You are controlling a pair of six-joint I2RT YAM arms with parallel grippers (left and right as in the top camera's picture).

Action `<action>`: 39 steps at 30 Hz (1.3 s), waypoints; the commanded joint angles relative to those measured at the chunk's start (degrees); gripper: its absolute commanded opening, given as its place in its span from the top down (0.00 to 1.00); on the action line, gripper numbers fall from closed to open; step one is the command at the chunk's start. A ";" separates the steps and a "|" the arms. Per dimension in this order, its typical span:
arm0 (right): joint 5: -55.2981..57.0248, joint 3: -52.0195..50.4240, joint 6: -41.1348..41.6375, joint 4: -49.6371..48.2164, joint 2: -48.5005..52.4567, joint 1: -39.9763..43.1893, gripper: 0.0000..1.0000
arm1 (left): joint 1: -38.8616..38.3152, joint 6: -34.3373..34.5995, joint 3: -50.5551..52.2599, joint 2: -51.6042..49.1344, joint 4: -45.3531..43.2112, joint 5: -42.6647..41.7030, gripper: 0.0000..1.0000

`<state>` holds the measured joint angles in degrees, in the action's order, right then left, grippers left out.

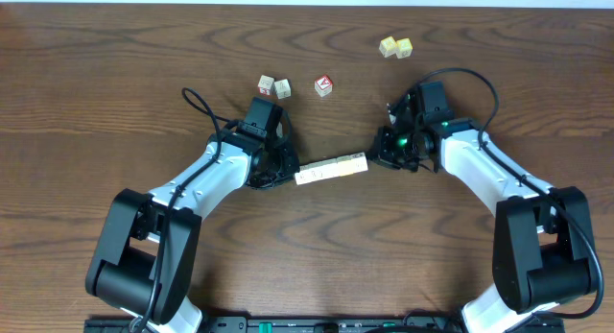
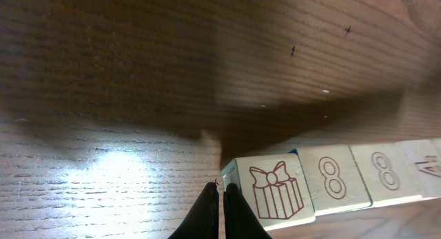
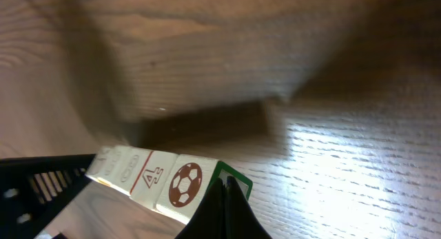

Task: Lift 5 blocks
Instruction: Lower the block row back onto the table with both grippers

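On the row of blocks [image 2: 332, 178]: a gift-box drawing, then 8, 8 and 4; a football picture follows the 4

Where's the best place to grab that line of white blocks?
By its two end faces, pressing inward along the line from both sides. The row of blocks is separate cubes set face to face, so probably only end pressure keeps it together. The left gripper and right gripper, both shut, sit at those ends.
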<state>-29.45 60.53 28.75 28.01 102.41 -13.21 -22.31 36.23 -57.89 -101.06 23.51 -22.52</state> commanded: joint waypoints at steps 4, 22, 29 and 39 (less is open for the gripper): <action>-10.88 -2.19 2.10 -1.36 0.90 -3.41 0.99 | -2.38 1.01 -2.34 0.33 -2.25 -7.69 0.93; -7.82 -2.27 3.17 -2.12 1.29 -5.22 0.99 | -2.43 1.60 -2.34 0.31 -2.25 -7.65 0.93; -7.63 -2.27 3.45 -2.51 3.80 -5.22 0.99 | -2.43 1.62 -2.34 0.31 -2.23 -6.49 0.93; -4.63 -2.27 3.61 -3.17 4.44 -5.22 0.99 | -2.43 1.64 -2.34 0.22 -2.25 -3.54 0.93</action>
<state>-25.74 58.41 31.44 25.12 106.26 -15.20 -22.33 37.52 -57.89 -101.06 22.70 -20.60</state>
